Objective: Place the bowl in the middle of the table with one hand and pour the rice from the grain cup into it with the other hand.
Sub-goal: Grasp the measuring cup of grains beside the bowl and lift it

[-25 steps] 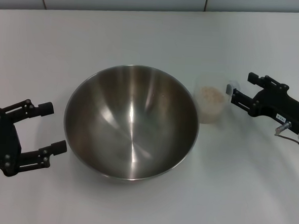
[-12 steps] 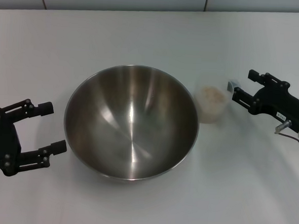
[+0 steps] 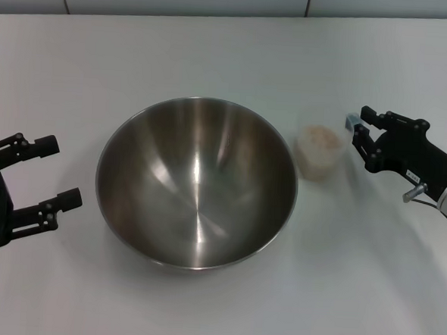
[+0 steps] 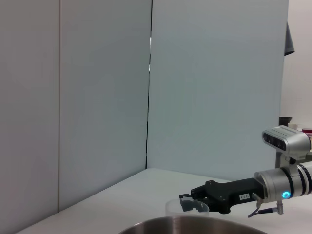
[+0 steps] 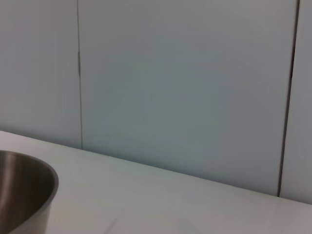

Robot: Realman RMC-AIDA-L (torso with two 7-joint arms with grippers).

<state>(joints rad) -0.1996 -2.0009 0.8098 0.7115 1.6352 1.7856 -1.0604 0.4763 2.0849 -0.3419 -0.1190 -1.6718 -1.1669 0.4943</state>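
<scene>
The half-closed black two-fingered right gripper [image 3: 360, 130] sits just right of the small clear plastic grain cup [image 3: 319, 151], its fingers at the cup's handle.

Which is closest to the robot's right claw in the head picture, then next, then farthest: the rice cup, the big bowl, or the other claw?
1. Grain cup, just beside the right claw.
2. Bowl, mid-table, past the cup.
3. Left claw, across the bowl.
</scene>
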